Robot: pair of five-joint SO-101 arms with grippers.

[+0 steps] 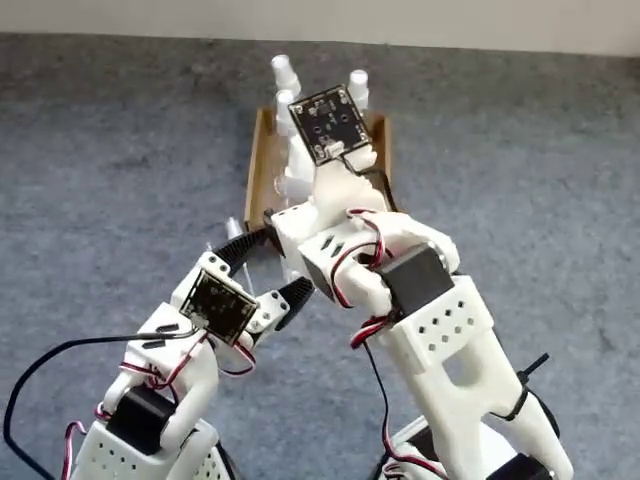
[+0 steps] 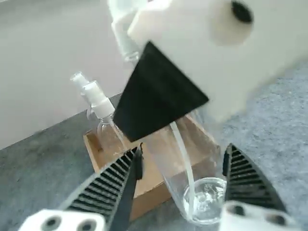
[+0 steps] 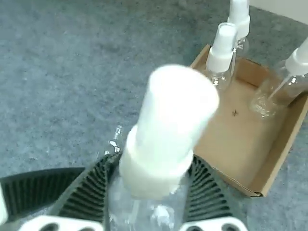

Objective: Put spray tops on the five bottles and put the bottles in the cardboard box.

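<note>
You have at least three capped bottles (image 3: 219,53) standing in the box (image 1: 262,165) at the top centre of the overhead frame. Just below it your right gripper (image 3: 150,195) pinches a fourth bottle (image 3: 163,130), top on, with the left gripper (image 2: 183,159) spread around its base. You still have to box this one, and I cannot tell where the fifth stands.

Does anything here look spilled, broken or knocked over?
Nothing stands out. The bottles stand in the cardboard box with tops on, and the right hand holds another capped bottle cleanly.
</note>
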